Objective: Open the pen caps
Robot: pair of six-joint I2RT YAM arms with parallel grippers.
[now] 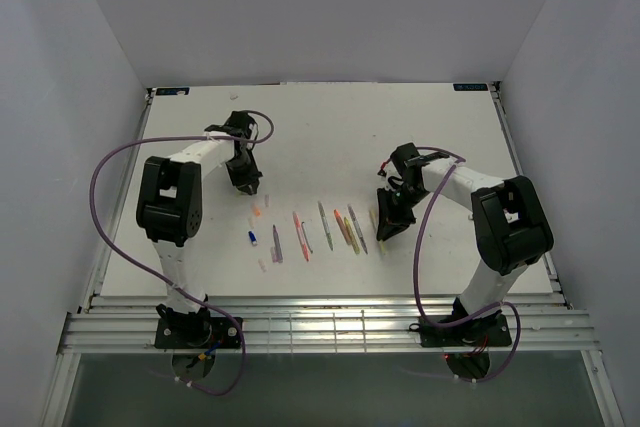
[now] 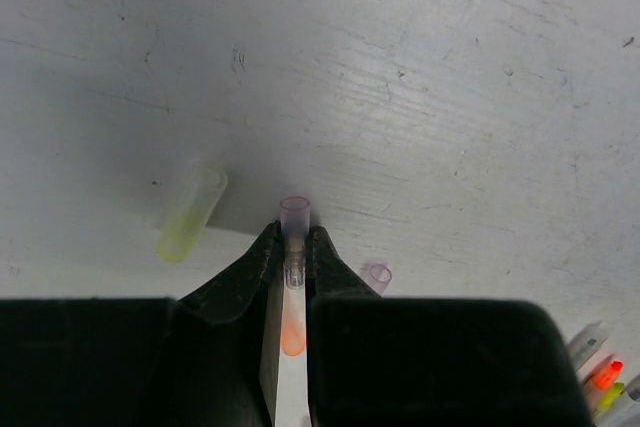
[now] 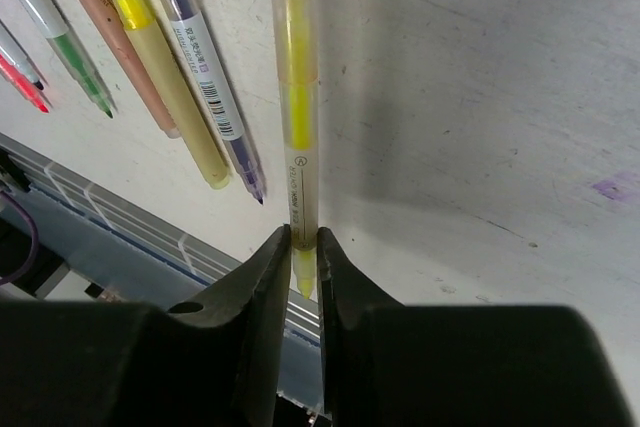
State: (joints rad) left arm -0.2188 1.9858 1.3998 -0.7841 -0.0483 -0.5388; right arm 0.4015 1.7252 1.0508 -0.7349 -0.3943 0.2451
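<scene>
Now L tool (image 2: 292, 244) grips clear cap (image 2: 294, 215); R tool (image 3: 304, 245) grips yellow pen (image 3: 296, 97).

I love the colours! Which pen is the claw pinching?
The yellow pen. It sits right between the fingers of the right claw. The other pens lie off to one side with nothing touching them.

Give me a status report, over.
Copy: left jaws shut on clear cap; right jaws shut on yellow pen. One yellow cap loose nearby. Nothing blocking.
</scene>
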